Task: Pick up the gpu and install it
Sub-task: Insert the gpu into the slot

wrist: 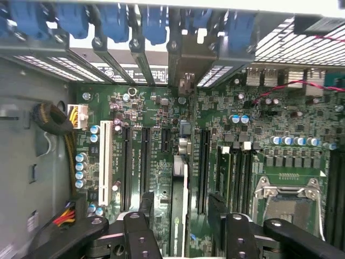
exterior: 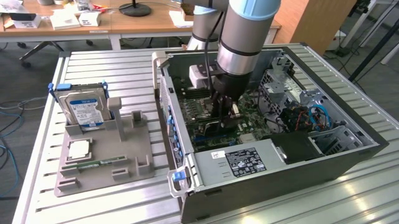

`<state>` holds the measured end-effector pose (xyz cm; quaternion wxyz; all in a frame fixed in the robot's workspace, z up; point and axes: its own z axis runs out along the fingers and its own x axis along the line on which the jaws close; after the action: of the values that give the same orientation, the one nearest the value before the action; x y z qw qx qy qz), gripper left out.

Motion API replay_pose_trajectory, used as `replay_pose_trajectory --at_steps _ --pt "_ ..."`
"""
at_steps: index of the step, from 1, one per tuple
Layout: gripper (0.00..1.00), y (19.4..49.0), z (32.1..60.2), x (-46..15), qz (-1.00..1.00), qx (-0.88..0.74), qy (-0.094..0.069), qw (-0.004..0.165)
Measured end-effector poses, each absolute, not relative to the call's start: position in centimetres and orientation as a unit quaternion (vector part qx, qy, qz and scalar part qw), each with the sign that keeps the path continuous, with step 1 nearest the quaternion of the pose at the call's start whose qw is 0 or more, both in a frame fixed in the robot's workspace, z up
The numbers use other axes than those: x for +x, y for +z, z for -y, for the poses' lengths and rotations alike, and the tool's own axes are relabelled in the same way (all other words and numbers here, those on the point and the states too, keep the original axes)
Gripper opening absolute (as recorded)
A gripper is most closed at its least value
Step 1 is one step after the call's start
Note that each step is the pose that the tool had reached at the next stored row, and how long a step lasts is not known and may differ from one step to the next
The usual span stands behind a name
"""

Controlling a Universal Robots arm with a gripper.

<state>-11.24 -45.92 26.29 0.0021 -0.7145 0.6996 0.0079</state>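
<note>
Though the arm (exterior: 240, 44) hides its slot, the gpu (wrist: 178, 189) stands between spread fingers (wrist: 146, 208).

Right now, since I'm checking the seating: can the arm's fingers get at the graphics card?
Probably yes. The graphics card stands on edge on the motherboard, directly between the open fingers, with nothing visible between them and it.

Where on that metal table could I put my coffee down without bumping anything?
The slatted table is bare behind the hard drive, and again in front of the grey holder tray. It is crowded inside the computer case, where the open gripper works.
</note>
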Motion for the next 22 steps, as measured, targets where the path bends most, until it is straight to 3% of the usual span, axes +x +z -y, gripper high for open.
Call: replay_pose_trajectory --at_steps 22 --pt "0.53 33.2 45.9 -11.2 -0.700 -0.714 0.008 0.002"
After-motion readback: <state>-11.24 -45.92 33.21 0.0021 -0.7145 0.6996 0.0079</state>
